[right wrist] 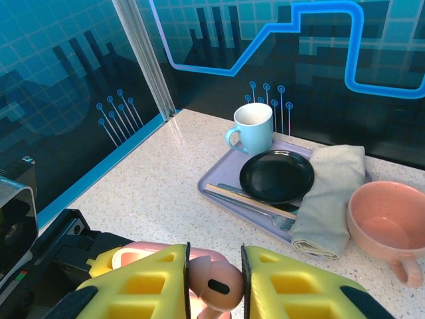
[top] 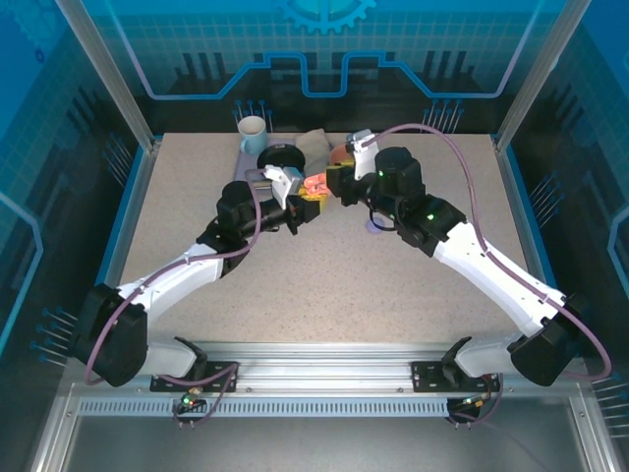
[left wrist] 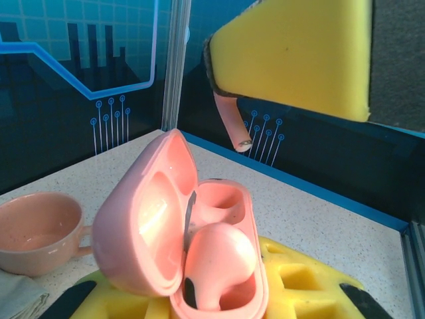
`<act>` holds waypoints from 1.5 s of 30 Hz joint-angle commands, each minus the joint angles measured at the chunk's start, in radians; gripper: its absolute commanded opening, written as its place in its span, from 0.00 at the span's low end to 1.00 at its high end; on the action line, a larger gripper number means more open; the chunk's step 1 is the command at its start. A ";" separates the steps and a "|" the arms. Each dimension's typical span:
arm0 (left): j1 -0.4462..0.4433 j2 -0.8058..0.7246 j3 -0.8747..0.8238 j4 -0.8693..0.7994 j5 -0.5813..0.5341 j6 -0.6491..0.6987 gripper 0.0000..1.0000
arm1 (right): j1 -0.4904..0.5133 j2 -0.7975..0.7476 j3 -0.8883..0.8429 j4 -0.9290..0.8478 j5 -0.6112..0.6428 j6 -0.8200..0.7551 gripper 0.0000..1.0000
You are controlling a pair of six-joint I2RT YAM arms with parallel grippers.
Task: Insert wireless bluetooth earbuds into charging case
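The coral-pink charging case [left wrist: 199,266] is held off the table with its lid swung open to the left, and my left gripper [left wrist: 212,302] is shut on its base. One pink earbud [left wrist: 219,262] sits in the near socket; the far socket [left wrist: 219,199] is empty. My right gripper [right wrist: 214,279] is shut on a second pink earbud [right wrist: 216,284], right above the case [right wrist: 133,256]. Its stem [left wrist: 232,126] hangs from the yellow finger [left wrist: 299,53], above the case and apart from it. From the top, both grippers [top: 300,202] [top: 339,182] meet mid-table.
A lilac tray [right wrist: 222,176] at the back holds a light-blue mug [right wrist: 254,126], a black plate [right wrist: 275,176], a fork and a grey cloth [right wrist: 329,199]. A pink cup [right wrist: 388,222] stands beside it. Something small and lilac [top: 373,228] lies under the right arm.
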 commanded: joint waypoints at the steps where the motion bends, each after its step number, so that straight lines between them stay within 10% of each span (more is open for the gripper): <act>1: -0.005 0.007 0.040 0.017 0.031 -0.004 0.00 | -0.009 0.014 -0.016 0.037 -0.019 0.015 0.24; 45: -0.007 0.022 0.048 0.022 0.036 -0.005 0.00 | -0.024 0.001 -0.037 0.066 -0.009 -0.010 0.20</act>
